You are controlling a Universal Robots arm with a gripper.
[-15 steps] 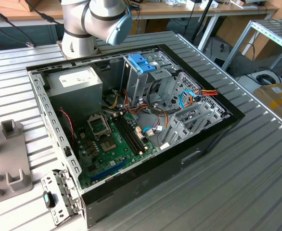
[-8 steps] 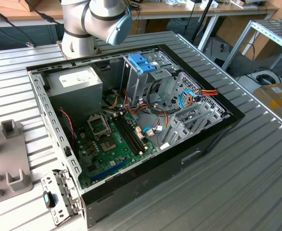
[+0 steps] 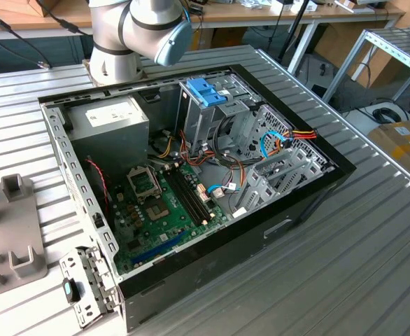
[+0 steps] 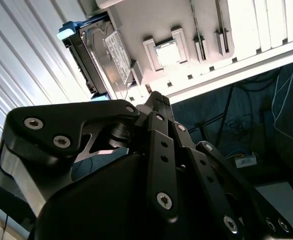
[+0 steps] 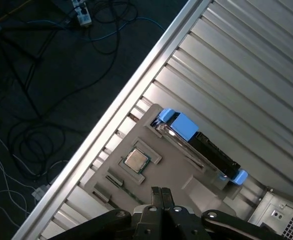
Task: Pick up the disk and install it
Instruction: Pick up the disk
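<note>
Gripper (image 5: 161,191) jaws are together with nothing between them. It is over the grey fixture (image 5: 181,175) and clear of the parts. Disk (image 5: 201,145) not picked yet: it stands on edge in a fixture slot inside its blue carrier frame (image 5: 179,123), just beside the CPU (image 5: 136,160) in its pocket. In the second wrist view the label side of the disk (image 4: 109,60) shows.

Exterior view: open PC case (image 3: 261,231) on slatted table (image 3: 345,266). Arm base (image 3: 114,63) is at 11 o'clock of the case. A grey tray (image 3: 12,241) at 8 o'clock is probably the same fixture, but I can't confirm it.
</note>
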